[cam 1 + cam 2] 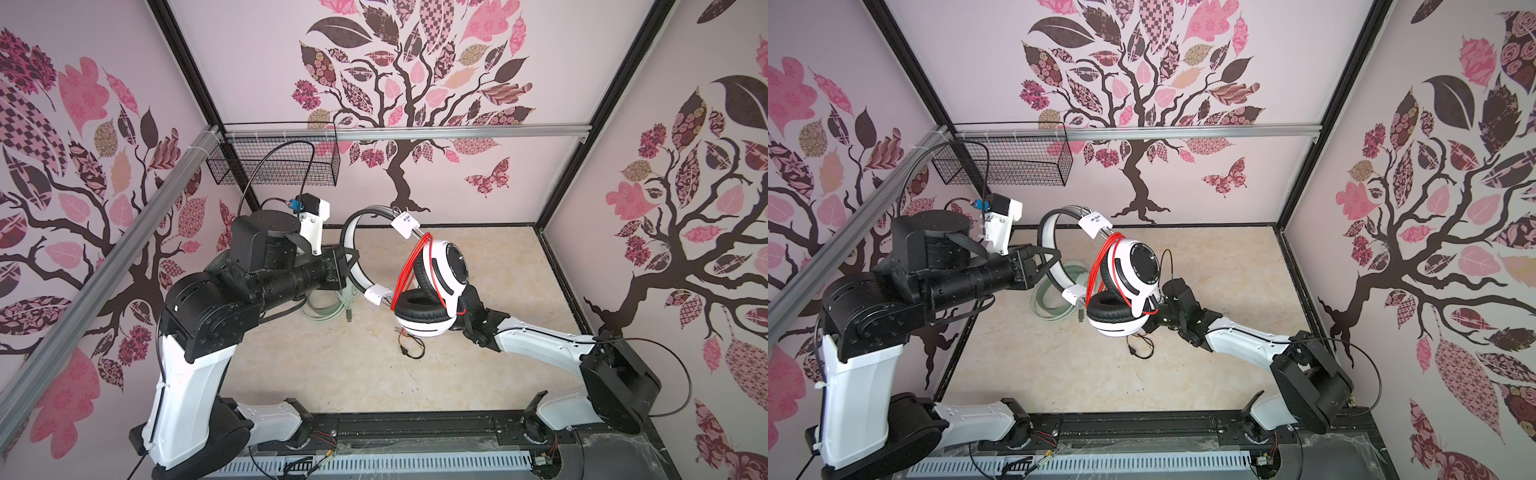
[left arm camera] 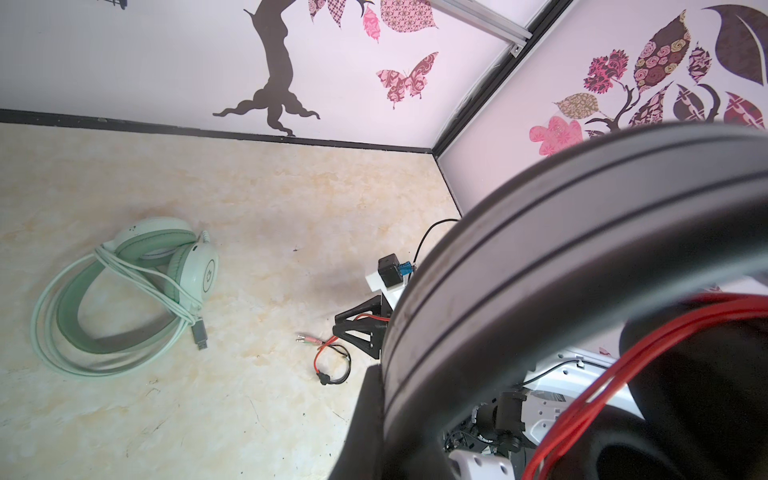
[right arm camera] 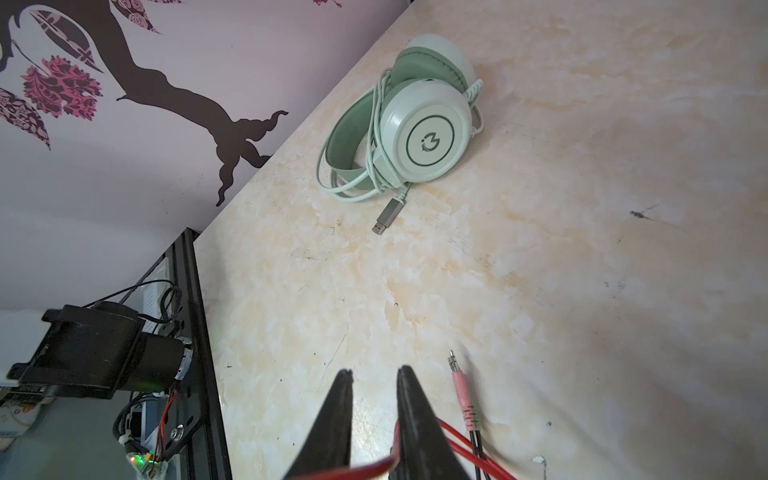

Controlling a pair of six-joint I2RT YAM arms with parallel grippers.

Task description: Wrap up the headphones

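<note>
Front of tabletop (image 1: 415, 395): left bare; passage is unobstructed.
Centre, above tabletop: blocked by the raised white-and-black headset (image 1: 442, 266).
Beneath it: audio plugs (image 3: 465, 399) are laid loose.
Far left: occupied by the mint-green headset (image 2: 199, 274), overhung by the left arm (image 1: 232, 291).

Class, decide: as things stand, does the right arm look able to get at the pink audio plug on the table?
Probably yes: the pink audio plug lies on the table beside the right end effector, nothing between; its jaws stand apart, though the red cable crosses them.
</note>
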